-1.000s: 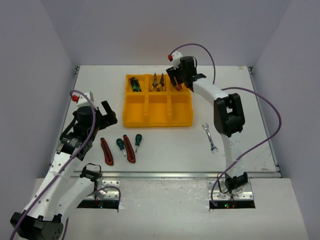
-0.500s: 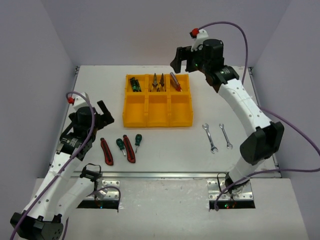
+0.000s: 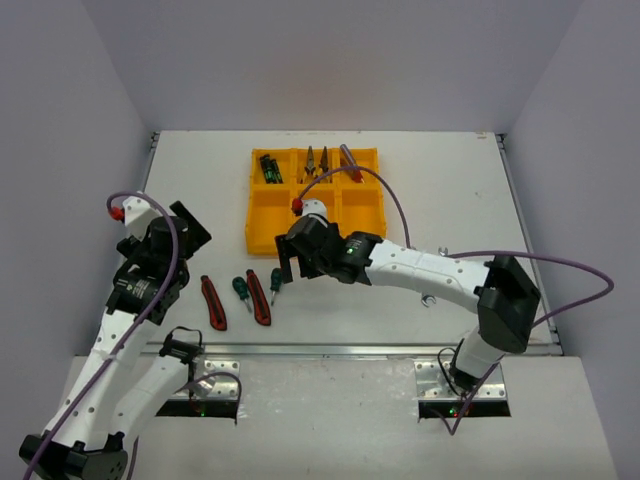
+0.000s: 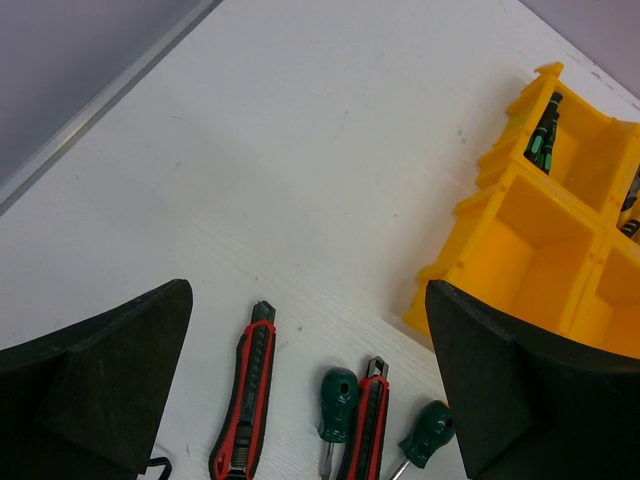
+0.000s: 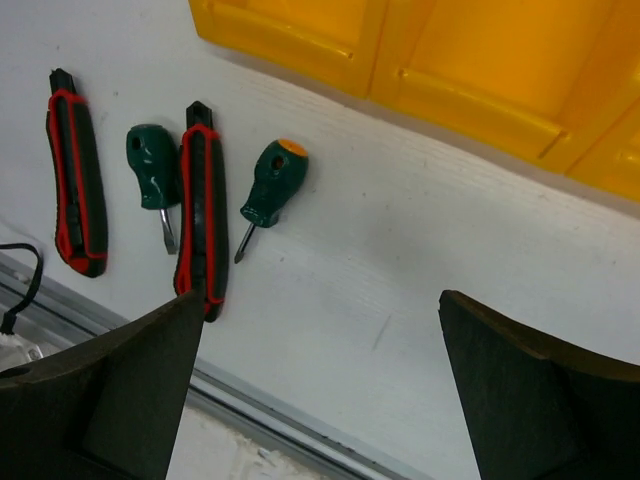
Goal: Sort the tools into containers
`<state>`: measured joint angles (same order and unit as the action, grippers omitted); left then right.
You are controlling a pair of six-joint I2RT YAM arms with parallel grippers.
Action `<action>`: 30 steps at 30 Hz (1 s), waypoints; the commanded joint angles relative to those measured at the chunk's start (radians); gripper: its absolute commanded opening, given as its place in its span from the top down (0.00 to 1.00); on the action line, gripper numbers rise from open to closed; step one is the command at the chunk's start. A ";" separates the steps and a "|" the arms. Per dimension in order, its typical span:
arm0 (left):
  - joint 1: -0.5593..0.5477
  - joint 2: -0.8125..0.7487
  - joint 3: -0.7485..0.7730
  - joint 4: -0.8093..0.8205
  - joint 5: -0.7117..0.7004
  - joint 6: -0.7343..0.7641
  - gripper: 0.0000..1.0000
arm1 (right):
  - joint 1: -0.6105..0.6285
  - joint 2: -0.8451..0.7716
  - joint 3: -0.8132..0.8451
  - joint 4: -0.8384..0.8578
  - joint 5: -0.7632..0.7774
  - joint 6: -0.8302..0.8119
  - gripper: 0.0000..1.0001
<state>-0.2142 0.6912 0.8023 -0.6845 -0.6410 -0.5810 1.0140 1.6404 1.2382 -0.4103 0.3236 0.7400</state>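
Two red-black utility knives (image 3: pixel 213 303) (image 3: pixel 258 297) and two green-handled screwdrivers (image 3: pixel 240 290) (image 3: pixel 275 282) lie on the table in front of the yellow tray (image 3: pixel 262 238). My right gripper (image 3: pixel 288 262) is open and empty, hovering by the right screwdriver (image 5: pixel 271 183), with a knife (image 5: pixel 201 210) to its left. My left gripper (image 3: pixel 188 226) is open and empty, left of the tray. In its wrist view the knives (image 4: pixel 245 400) (image 4: pixel 365 425) show between its fingers (image 4: pixel 100 380). The back compartments hold slim dark green drivers (image 3: pixel 270 168), pliers (image 3: pixel 316 164) and a red-handled tool (image 3: pixel 350 160).
The three front compartments (image 3: pixel 316 222) look empty. A silver wrench end (image 3: pixel 428 298) peeks out under my right arm; the rest is hidden. A metal rail (image 3: pixel 350 349) runs along the table's near edge. Grey walls close in left, right and back.
My right arm has swung from above the tray's back right down to the table in front of the tray, covering the wrenches. My left gripper has drawn back to the left.
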 commanded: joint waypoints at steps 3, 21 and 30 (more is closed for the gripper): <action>0.011 -0.020 0.048 -0.012 -0.059 -0.047 0.00 | 0.102 0.137 0.176 -0.168 0.246 0.284 0.01; 0.010 -0.047 0.026 0.056 0.077 0.043 0.00 | 0.115 0.441 0.265 -0.045 0.189 0.397 0.42; 0.009 -0.037 0.027 0.061 0.092 0.053 0.00 | 0.084 0.515 0.253 0.005 0.160 0.421 0.56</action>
<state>-0.2146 0.6563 0.8065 -0.6693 -0.5608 -0.5469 1.1198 2.1408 1.4775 -0.4294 0.4454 1.1151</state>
